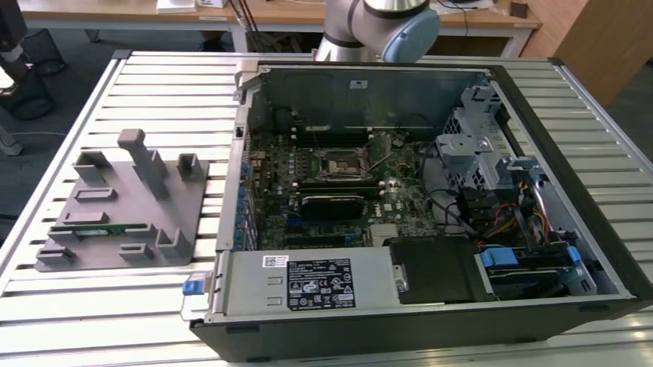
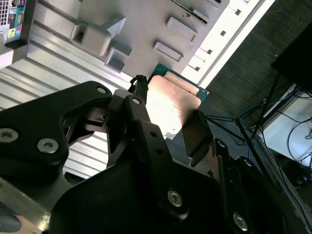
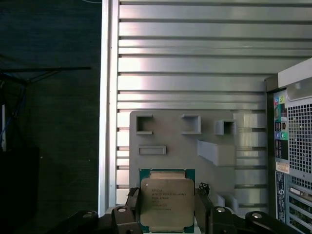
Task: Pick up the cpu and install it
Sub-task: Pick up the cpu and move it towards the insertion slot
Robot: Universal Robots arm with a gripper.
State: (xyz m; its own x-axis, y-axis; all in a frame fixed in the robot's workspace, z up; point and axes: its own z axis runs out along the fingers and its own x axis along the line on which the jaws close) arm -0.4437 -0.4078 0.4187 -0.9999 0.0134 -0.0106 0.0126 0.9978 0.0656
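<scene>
Leftmost in the exterior view, a grey plastic fixture [image 1: 122, 206] lies flat on the slatted metal desk [image 1: 153, 84], with a thin green memory stick [image 1: 97, 227] seated along its near edge. Just beside it, toward the exterior view's right, stands an open computer case [image 1: 408, 199] with the motherboard exposed. The black square socket [image 1: 339, 162] with its metal frame sits near the board's middle, a silver power supply [image 1: 306, 283] runs along the near wall, and drive bays and bundled cables fill the far right. Robot arm [image 1: 378, 27] enters at the top edge, behind the case. In both wrist views the gripper [image 3: 167, 210] is closed on the cpu [image 3: 165, 200] — one black finger [image 3: 202, 207] pressed to each opposite edge, silvery top facing the first wrist camera, green rim showing around it. Cpu is held in the air with the fixture and desk slats well beyond it — in the second wrist view it overlaps the fixture's corner and the desk edge.
</scene>
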